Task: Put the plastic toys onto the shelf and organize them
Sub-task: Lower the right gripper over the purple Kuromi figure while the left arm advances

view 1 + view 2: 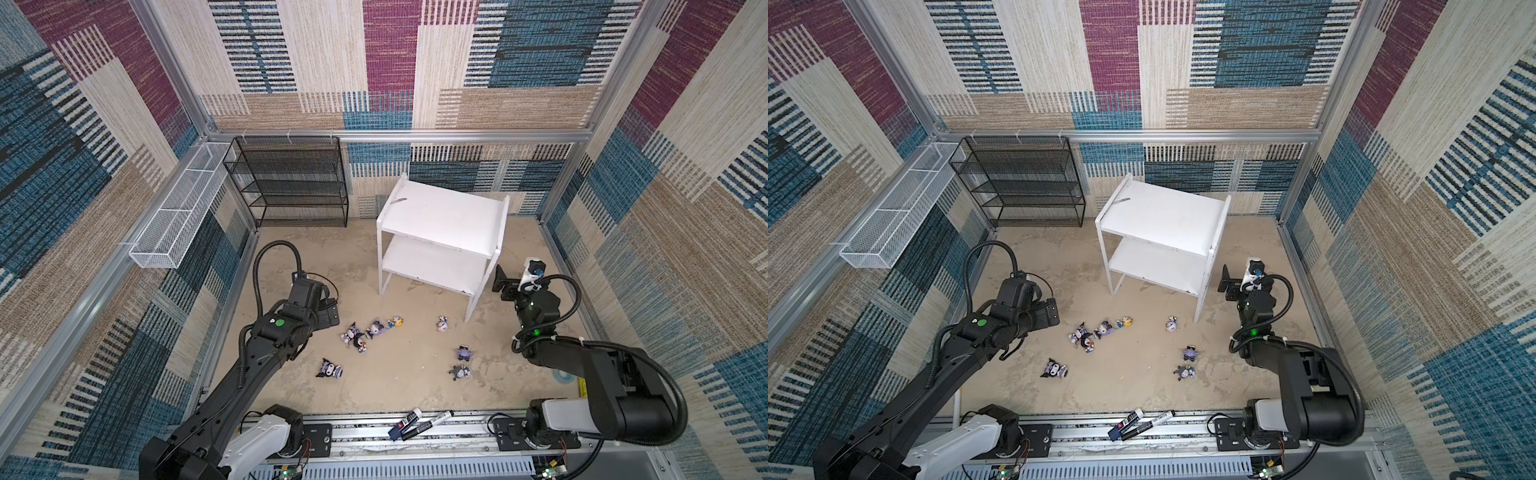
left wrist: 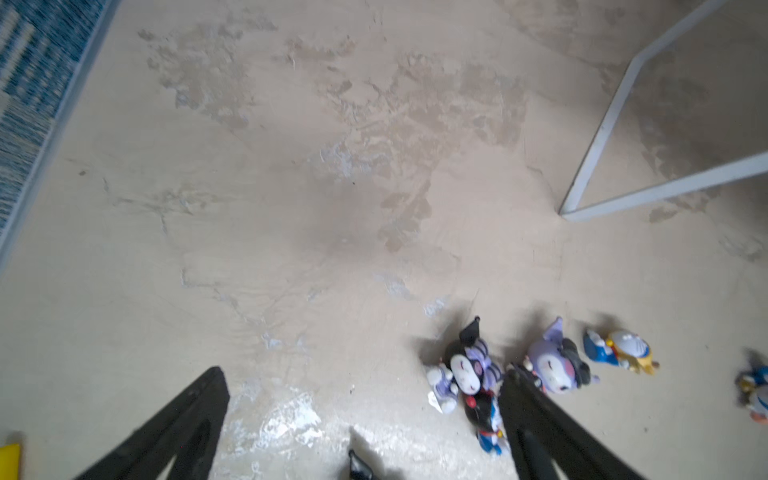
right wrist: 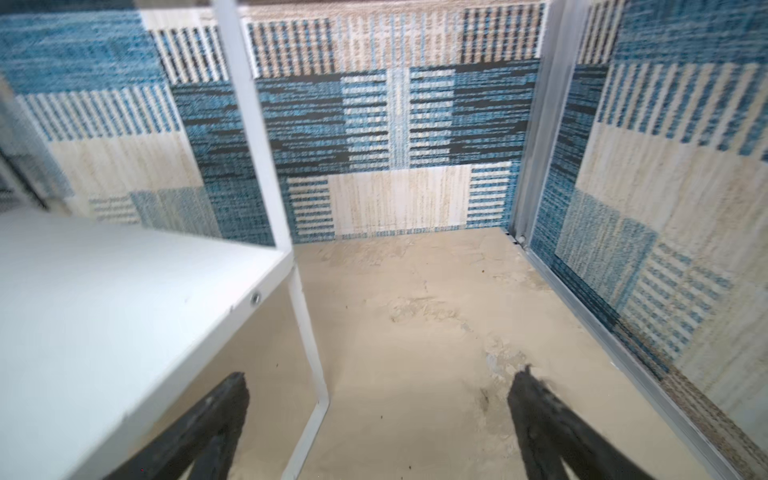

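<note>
You get no legible text here. Marker pens point(image 1: 419, 423) on the front rail point(image 1: 353, 433): white print, too small to read. Yellow label point(image 1: 582, 389) on the right side: blurred. Plastic toys point(image 1: 358, 338): any markings too small to tell.

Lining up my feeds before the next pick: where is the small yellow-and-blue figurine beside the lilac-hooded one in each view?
In a top view: yellow-and-blue figurine just right of the lilac-hooded toy, in front of the shelf.
In a top view: same spot.
Left wrist: in view, next to the lilac-hooded toy.
Right wrist: not in it.
Shared landmark: the shelf, by its white leg frame.
</note>
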Motion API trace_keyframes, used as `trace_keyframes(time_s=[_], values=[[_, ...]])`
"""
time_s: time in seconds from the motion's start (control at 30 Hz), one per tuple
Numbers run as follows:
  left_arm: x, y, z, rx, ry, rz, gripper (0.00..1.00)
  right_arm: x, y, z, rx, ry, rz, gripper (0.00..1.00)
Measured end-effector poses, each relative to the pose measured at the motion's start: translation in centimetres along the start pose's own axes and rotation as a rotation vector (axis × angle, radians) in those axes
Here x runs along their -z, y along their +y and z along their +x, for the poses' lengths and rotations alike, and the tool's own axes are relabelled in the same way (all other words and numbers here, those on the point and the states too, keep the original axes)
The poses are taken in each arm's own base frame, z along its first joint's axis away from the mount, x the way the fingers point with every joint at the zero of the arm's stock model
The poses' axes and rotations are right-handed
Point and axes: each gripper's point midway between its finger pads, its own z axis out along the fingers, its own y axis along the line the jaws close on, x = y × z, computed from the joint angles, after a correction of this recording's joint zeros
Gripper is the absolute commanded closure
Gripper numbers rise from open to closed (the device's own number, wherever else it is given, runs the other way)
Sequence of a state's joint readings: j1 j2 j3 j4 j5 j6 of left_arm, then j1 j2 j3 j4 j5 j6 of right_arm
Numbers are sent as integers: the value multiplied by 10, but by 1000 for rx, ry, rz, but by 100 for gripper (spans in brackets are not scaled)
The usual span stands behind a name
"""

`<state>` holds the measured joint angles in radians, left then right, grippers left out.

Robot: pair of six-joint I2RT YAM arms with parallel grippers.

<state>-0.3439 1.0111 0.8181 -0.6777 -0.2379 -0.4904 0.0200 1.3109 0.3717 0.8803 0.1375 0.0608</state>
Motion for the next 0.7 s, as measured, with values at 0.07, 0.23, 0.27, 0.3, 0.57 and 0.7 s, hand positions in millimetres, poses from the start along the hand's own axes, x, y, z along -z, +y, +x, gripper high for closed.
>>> trace_keyframes(time_s=[0.07, 0.23, 0.27, 0.3, 0.57, 0.7], values=[[0, -2, 12, 5, 38, 24, 0, -3, -8, -12, -47, 34, 69, 0], [3, -6, 26, 20, 77, 71, 0, 16, -21, 2, -118, 239, 230, 0], [5, -7, 28, 22, 78, 87, 0, 22, -20, 6, -124, 276, 242, 0], [7, -8, 28, 24, 75, 97, 0, 28, -19, 11, -128, 314, 250, 1], [26, -10, 25, 39, 16, 157, 0, 83, 9, 63, -182, 669, 226, 1], [32, -9, 23, 44, -9, 172, 0, 106, 52, 75, -210, 797, 118, 1]])
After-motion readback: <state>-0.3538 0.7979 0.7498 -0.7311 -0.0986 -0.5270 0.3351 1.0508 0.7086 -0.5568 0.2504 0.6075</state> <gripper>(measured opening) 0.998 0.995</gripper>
